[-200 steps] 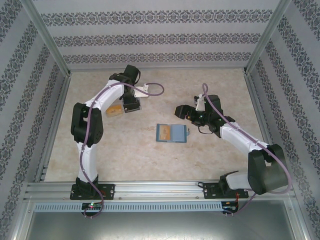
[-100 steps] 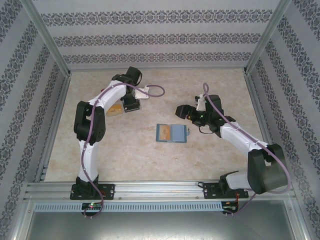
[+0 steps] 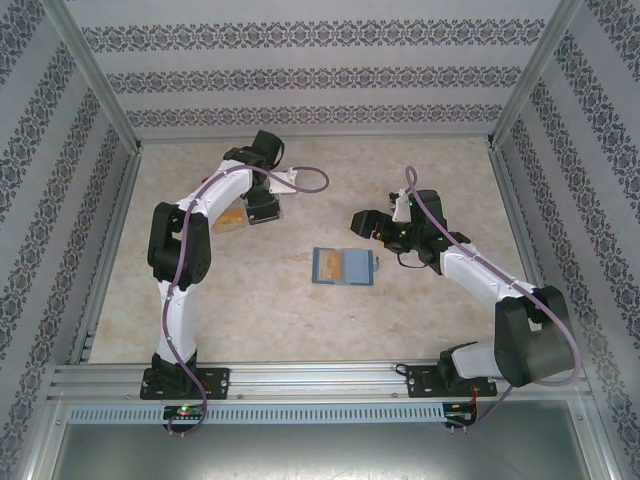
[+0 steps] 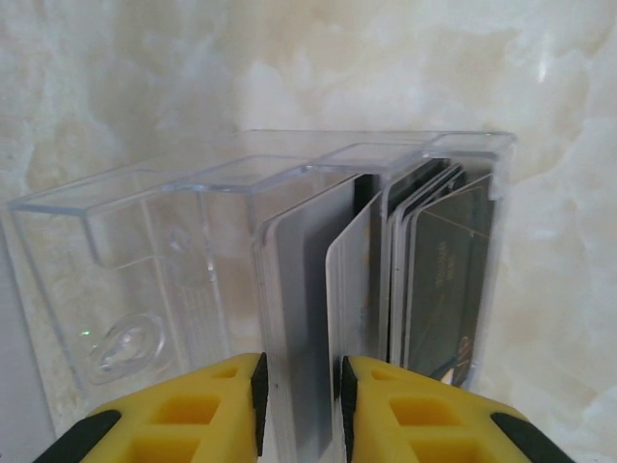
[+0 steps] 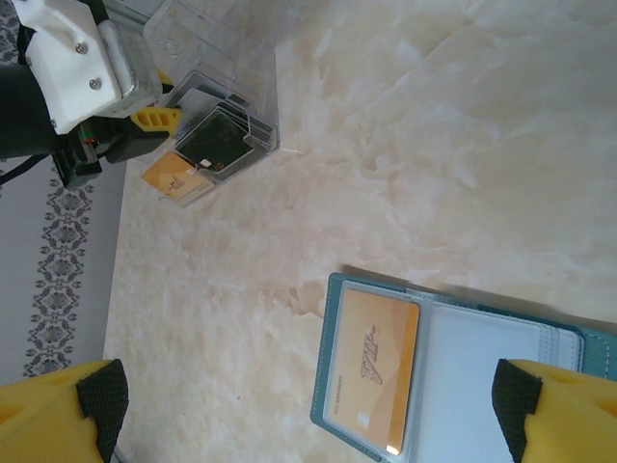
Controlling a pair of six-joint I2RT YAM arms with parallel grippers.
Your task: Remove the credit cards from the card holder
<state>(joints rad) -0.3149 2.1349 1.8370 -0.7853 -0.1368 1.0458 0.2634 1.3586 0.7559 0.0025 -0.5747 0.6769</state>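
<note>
The blue-grey card holder (image 3: 322,266) (image 5: 329,359) lies open on the table's middle. An orange credit card (image 5: 376,371) (image 3: 353,267) sits in its left panel's slot. My right gripper (image 5: 308,415) (image 3: 362,222) hovers above and beside the holder, wide open and holding nothing. My left gripper (image 4: 301,376) (image 3: 262,211) points down into the clear tray (image 4: 145,241) at the far left. Its yellow fingers (image 4: 222,395) stand a little apart on either side of a grey card (image 4: 299,289) standing in a slot, with a gap at each pad.
The clear tray (image 5: 224,95) (image 3: 247,217) holds several upright cards, dark ones (image 4: 448,280) at its near end. An orange card (image 5: 174,179) (image 3: 229,221) lies at its near end. Bare marble table surrounds the holder; patterned walls close in the left, right and back.
My left gripper's jaws have parted from shut to a narrow gap over the tray. The right arm and the card holder have not moved.
</note>
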